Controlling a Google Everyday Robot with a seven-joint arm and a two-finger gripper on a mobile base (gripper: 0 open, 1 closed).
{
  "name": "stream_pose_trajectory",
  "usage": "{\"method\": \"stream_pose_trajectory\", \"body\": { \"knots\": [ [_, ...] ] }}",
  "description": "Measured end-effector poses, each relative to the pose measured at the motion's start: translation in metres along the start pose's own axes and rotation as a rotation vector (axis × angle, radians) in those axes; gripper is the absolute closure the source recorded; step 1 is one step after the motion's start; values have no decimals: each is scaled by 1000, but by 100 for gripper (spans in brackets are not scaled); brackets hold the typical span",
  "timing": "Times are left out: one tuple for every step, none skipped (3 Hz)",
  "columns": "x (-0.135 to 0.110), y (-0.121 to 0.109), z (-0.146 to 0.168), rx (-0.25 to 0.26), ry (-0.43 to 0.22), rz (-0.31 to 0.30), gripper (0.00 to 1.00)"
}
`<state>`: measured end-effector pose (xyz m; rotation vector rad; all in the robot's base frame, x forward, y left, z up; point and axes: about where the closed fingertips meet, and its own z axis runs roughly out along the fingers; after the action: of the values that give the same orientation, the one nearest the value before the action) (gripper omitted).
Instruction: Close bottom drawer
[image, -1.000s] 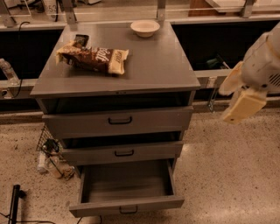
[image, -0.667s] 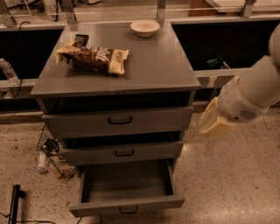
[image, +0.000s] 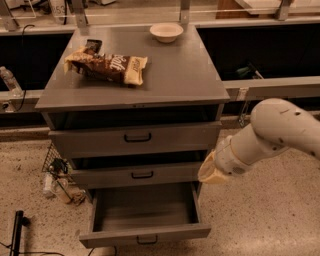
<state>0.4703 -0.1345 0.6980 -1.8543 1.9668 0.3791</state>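
Tool has swung down-left, just above the open bottom drawer.

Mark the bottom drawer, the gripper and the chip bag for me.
bottom drawer (image: 145, 207), camera view, its bare inner floor; it stands pulled out.
gripper (image: 209, 172), camera view, the arm's tip, low beside the right edge of the cabinet (image: 175, 85).
chip bag (image: 107, 67), camera view, middle of the bag, on the cabinet top.
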Motion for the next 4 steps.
{"method": "stream_pose_trajectory", "body": {
  "knots": [
    [6, 3, 64, -55, -16, -13, 100],
    [7, 3, 70, -61, -20, -9, 85],
    [7, 4, 73, -65, -22, -10, 54],
    [16, 8, 116, -78, -86, 19, 64]
  ]
}}
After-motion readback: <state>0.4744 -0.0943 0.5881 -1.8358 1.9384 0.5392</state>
